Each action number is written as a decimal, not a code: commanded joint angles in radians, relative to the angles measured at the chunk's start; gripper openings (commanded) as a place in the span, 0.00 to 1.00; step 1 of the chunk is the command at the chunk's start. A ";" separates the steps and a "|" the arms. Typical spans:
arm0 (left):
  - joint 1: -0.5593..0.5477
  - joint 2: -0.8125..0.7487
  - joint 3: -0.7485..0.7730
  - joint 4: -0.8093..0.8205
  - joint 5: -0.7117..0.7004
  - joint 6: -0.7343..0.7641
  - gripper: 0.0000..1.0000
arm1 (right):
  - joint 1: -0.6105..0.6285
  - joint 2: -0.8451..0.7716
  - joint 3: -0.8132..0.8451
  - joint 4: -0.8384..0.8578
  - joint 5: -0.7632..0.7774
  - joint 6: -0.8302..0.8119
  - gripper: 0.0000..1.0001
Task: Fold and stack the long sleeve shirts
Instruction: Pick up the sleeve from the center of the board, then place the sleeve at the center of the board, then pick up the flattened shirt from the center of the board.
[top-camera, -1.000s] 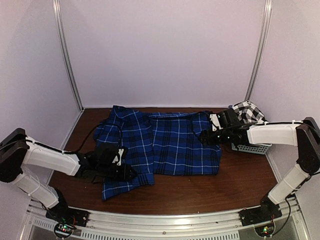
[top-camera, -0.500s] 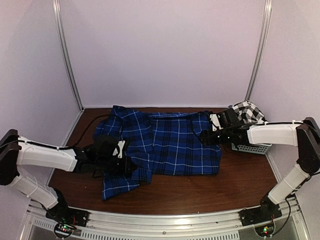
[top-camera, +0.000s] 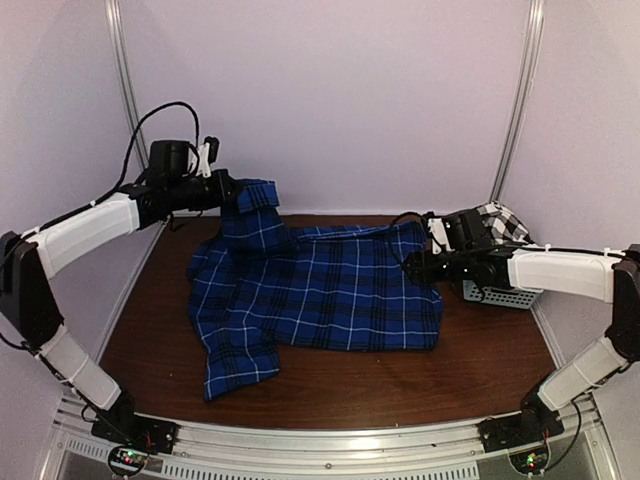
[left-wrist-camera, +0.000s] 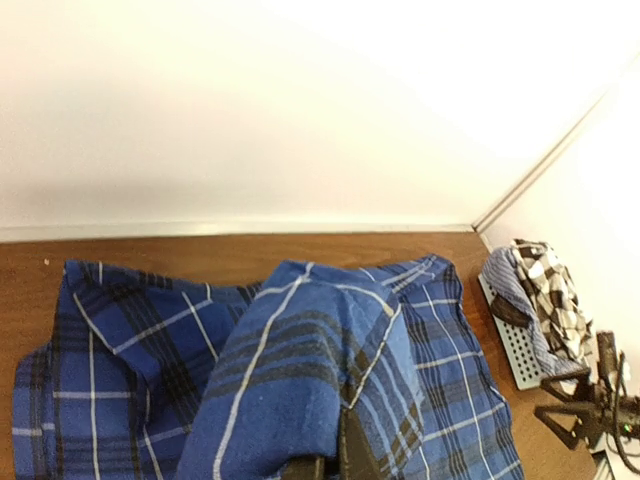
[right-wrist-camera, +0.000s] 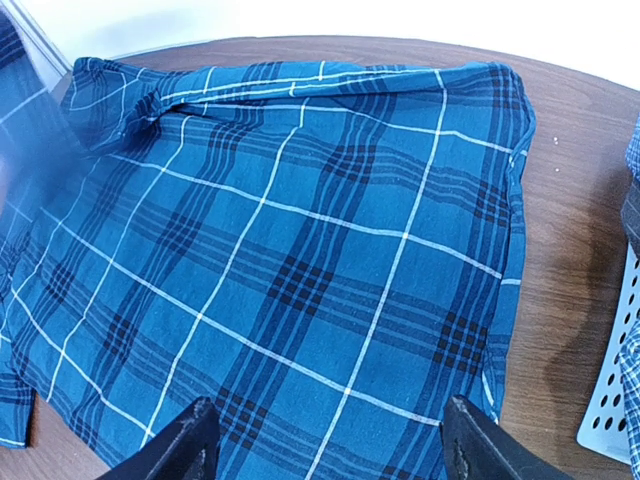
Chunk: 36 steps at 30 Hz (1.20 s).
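Note:
The royal-blue plaid shirt (top-camera: 340, 290) lies spread across the middle of the table. My left gripper (top-camera: 222, 190) is raised at the back left, shut on a sleeve of this shirt and holding it up off the table. In the left wrist view the blue cloth (left-wrist-camera: 300, 370) drapes over the gripper (left-wrist-camera: 335, 462) and hides most of the fingers. My right gripper (top-camera: 415, 268) is open and empty just above the shirt's right part (right-wrist-camera: 300, 250), its jaws wide apart (right-wrist-camera: 330, 450). The black-and-white checked shirt (top-camera: 497, 222) sits bunched in the basket at the right and also shows in the left wrist view (left-wrist-camera: 548, 290).
A pale mesh basket (top-camera: 502, 296) stands at the right edge by the wall, behind my right arm; its corner shows in the right wrist view (right-wrist-camera: 615, 400). Brown table wood (top-camera: 480, 350) shows around the shirt. White walls enclose the back and sides.
My left gripper has risen from low at the shirt's front left to high at the back left, lifting the sleeve with it. The right gripper has barely moved.

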<state>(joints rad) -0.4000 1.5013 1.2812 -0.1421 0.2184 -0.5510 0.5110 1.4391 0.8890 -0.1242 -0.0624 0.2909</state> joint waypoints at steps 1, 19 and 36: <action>0.078 0.254 0.224 -0.032 0.098 0.074 0.00 | 0.005 -0.025 -0.016 -0.016 0.026 -0.004 0.77; 0.161 0.232 0.073 0.054 0.029 0.066 0.78 | 0.023 -0.110 -0.147 -0.035 -0.032 0.081 0.78; -0.228 -0.572 -0.804 -0.045 -0.121 -0.181 0.84 | 0.276 -0.125 -0.241 -0.292 0.164 0.322 0.79</action>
<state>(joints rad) -0.5457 1.0439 0.5571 -0.1619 0.1688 -0.6033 0.7704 1.3441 0.6712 -0.3294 -0.0002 0.5350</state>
